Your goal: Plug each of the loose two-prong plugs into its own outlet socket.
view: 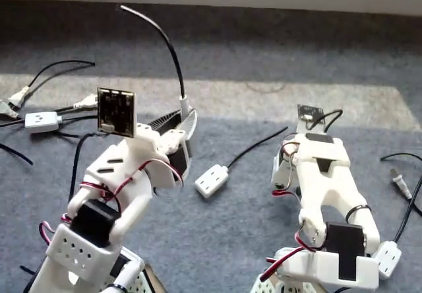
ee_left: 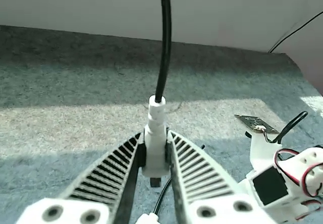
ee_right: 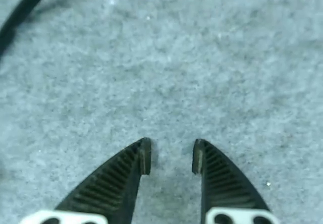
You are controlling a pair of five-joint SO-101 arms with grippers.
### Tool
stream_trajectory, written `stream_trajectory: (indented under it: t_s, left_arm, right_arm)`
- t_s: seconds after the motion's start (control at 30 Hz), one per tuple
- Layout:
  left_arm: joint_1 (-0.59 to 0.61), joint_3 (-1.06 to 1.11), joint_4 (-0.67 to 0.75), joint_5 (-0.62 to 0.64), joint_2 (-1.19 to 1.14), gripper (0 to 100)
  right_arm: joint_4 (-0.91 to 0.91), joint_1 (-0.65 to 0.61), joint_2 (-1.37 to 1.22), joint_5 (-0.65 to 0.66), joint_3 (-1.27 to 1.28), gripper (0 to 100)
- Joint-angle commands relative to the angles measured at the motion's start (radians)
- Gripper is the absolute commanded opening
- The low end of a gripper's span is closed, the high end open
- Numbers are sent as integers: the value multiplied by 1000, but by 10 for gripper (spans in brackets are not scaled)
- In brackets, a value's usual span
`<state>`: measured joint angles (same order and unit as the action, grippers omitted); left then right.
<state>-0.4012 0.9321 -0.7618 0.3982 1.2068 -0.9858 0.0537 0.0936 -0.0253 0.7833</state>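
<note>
My left gripper is shut on a white two-prong plug, held above the carpet with its black cable arching upward. In the high view this plug sits in the left gripper, up and left of a white outlet socket lying on the carpet with its own black cord. My right gripper is open, close above bare carpet, with nothing between its fingers. The right arm stands to the right of that socket.
Another white socket and loose plugs with tangled black cords lie at the far left. At the right edge lie a plug and a white socket. A black cord crosses the carpet beyond the right gripper.
</note>
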Motion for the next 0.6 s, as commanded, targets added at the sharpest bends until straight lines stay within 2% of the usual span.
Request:
stream_trajectory:
  t_s: [0.0, 0.1, 0.3, 0.4, 0.57]
  left_arm:
    - [-10, 127, 229, 114, 45, 6]
    - [-16, 194, 353, 198, 45, 6]
    - [-22, 321, 568, 236, 47, 6]
    - [-79, 334, 589, 239, 45, 6]
    - [-159, 335, 586, 239, 45, 6]
  right_arm:
    - [22, -13, 41, -11, -2, 122]
    - [22, -10, 41, -11, -10, 83]
    - [21, -13, 53, -11, -22, 77]
    - [4, -10, 140, -21, -38, 77]
    - [-22, -5, 392, -133, 18, 77]
